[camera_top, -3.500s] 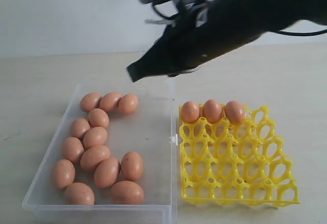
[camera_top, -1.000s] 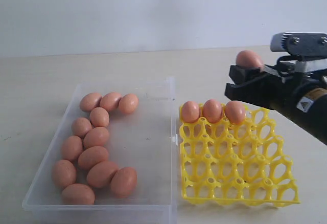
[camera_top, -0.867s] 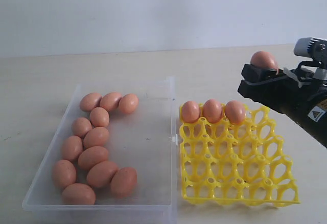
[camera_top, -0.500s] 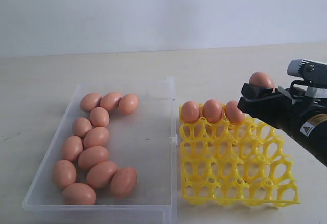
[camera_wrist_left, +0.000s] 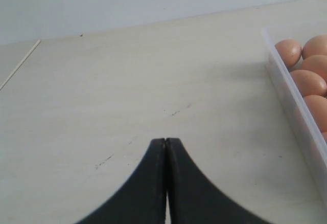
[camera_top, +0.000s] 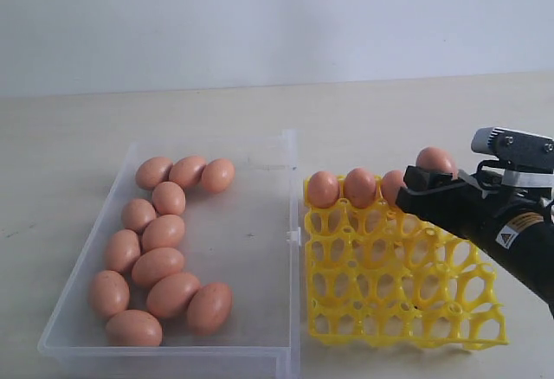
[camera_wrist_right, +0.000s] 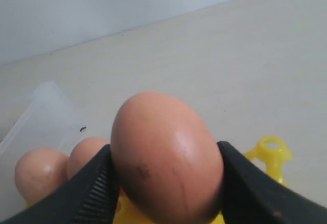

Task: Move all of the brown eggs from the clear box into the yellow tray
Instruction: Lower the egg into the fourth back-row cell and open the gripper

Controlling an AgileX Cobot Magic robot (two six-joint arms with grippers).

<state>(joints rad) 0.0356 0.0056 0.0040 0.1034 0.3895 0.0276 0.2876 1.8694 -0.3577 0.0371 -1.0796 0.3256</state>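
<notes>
Exterior view: right tool (camera_top: 430, 180) clamps brown egg (camera_top: 435, 158) over far row of yellow tray (camera_top: 450, 310), half-hiding third of three tray eggs (camera_top: 359, 187); cup contact unclear. Twelve more eggs (camera_top: 157, 266) in clear box (camera_top: 251, 249). Left tool (camera_wrist_left: 166, 142) pressed shut above bench (camera_wrist_left: 102, 81).

Glossy yellow plastic tray (camera_top: 407, 310); smooth matt eggs (camera_top: 169, 198).

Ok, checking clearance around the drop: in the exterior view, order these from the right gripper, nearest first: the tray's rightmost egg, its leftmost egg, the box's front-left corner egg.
1. Rightmost tray egg, right beside the right gripper and its held egg.
2. Leftmost tray egg, same back row, by the clear box.
3. Front-left corner egg, across the box, farthest.
</notes>
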